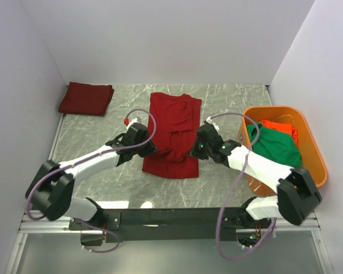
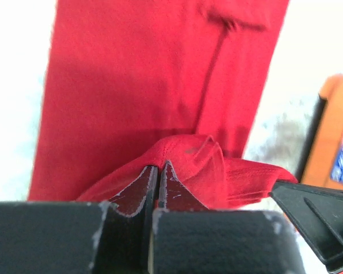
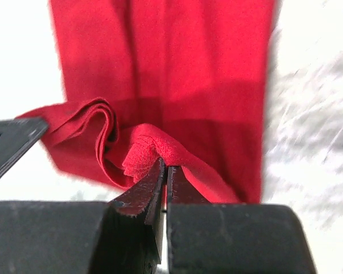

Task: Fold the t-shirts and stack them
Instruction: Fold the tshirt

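A crimson t-shirt (image 1: 174, 123) lies lengthwise in the middle of the table, its near hem lifted and bunched. My left gripper (image 1: 151, 149) is shut on the hem's left corner; in the left wrist view (image 2: 159, 166) the cloth (image 2: 160, 85) rises from the closed jaws. My right gripper (image 1: 193, 149) is shut on the hem's right corner, and the right wrist view (image 3: 166, 165) shows the folded hem (image 3: 143, 151) pinched at the tips. A folded crimson t-shirt (image 1: 86, 98) lies at the back left. A green t-shirt (image 1: 274, 145) and an orange-red one (image 1: 280, 127) lie in the tub.
An orange plastic tub (image 1: 311, 154) stands at the right edge, close to my right arm. White walls close in the table on the left, back and right. The marbled table (image 1: 103, 131) shows between the shirts.
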